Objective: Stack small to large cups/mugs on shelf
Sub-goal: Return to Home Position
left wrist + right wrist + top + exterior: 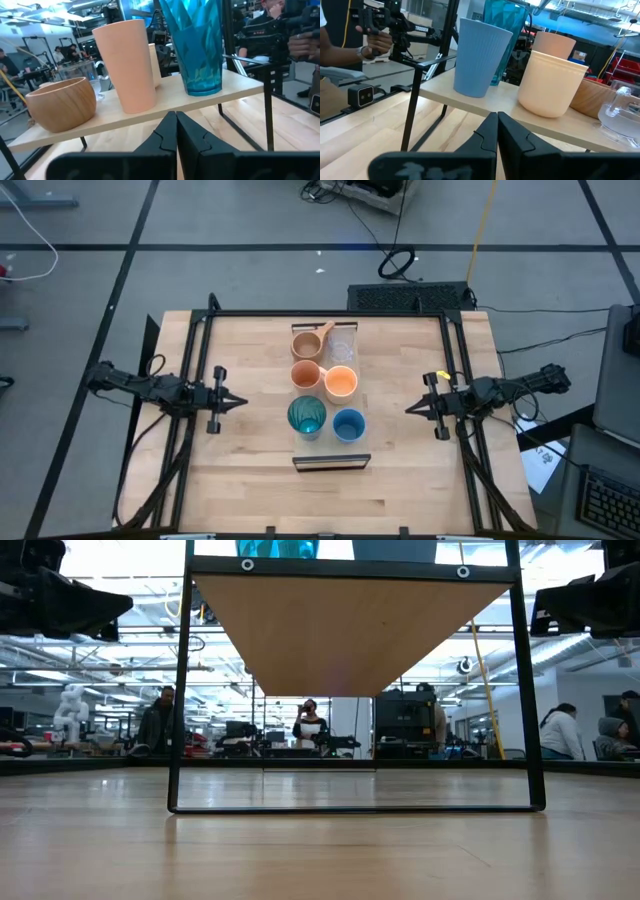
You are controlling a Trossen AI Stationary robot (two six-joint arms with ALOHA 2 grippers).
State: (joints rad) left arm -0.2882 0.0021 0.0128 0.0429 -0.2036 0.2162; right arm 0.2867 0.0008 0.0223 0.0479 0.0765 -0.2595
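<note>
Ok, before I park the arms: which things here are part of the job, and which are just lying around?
Job: shelf; on it tan mug, glass cup, orange mug, small orange cup, teal tumbler, blue cup; left gripper and right gripper, both shut, either side of the shelf.
Lying about: cable coil on the floor, keyboard at the right, people behind.

A shelf (327,402) is standing mid-table (250,470), carrying six cups in two rows of three along its length. On the left arm's side, from far end to near, are sitting a wooden mug (305,343), a handled mug (305,374) and a tall tumbler (307,416). On the right arm's side are sitting a glass cup (342,345), a small cup (341,383) and a ribbed cup (348,425). The left pincer (235,402) is hanging left of the shelf and the right pincer (412,408) right of it, both apart from it.
</note>
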